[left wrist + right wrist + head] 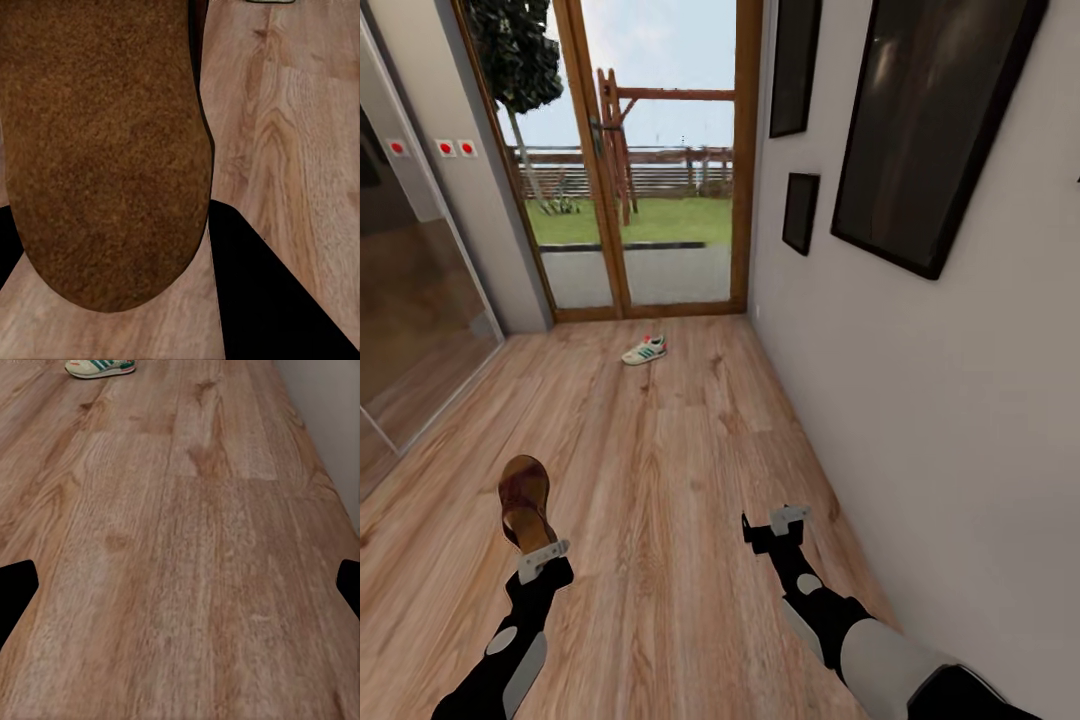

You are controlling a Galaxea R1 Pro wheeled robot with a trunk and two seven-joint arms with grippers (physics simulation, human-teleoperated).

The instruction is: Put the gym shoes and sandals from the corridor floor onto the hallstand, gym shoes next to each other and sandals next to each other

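Note:
A brown sandal (pixel 523 497) is held up off the corridor floor (pixel 660 470) at the lower left, with my left gripper (pixel 543 552) shut on its near end. In the left wrist view the sandal (pixel 105 150) is a broad brown surface close to the camera. One white gym shoe (pixel 645 350) with green stripes lies on the floor far ahead, near the glass door. It also sits at the edge of the right wrist view, gym shoe (pixel 100 367). My right gripper (pixel 788 520) hangs open and empty above bare planks, close to the right wall. The hallstand is out of view.
A wood-framed glass door (pixel 650 160) closes the corridor's far end. The pale right wall (pixel 920 400) carries dark framed pictures (pixel 920 120). A glossy sliding panel (pixel 410 300) runs along the left side. Open floor lies between me and the gym shoe.

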